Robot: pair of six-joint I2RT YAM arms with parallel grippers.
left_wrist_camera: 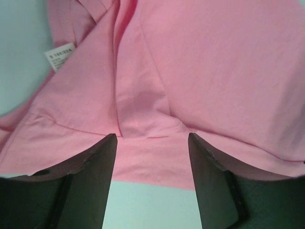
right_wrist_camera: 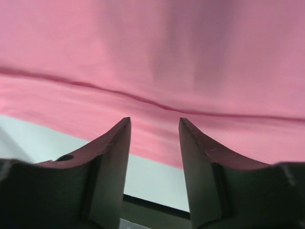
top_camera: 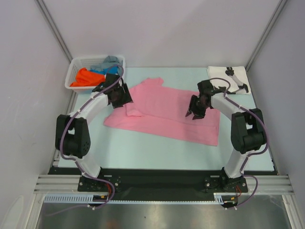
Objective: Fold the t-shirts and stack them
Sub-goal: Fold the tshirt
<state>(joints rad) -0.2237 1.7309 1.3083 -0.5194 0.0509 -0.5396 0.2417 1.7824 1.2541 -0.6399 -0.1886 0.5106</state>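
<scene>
The pink t-shirt [top_camera: 164,110] lies spread across the middle of the table, its left sleeve folded in. It fills the left wrist view [left_wrist_camera: 200,71] and the right wrist view [right_wrist_camera: 157,52]. My left gripper [top_camera: 125,99] hovers over the shirt's left edge, open and empty, and shows in the left wrist view [left_wrist_camera: 152,140]. My right gripper [top_camera: 193,113] hovers over the shirt's right part, open and empty, and shows in the right wrist view [right_wrist_camera: 155,125]. Orange [top_camera: 85,77], blue and grey [top_camera: 110,61] shirts lie in the basket. A white printed shirt [top_camera: 229,76] lies folded at the back right.
The white lattice basket [top_camera: 76,67] stands at the back left corner. White walls enclose the table on three sides. The black front rail [top_camera: 157,174] runs along the near edge. A white label [left_wrist_camera: 61,57] shows at the pink shirt's collar.
</scene>
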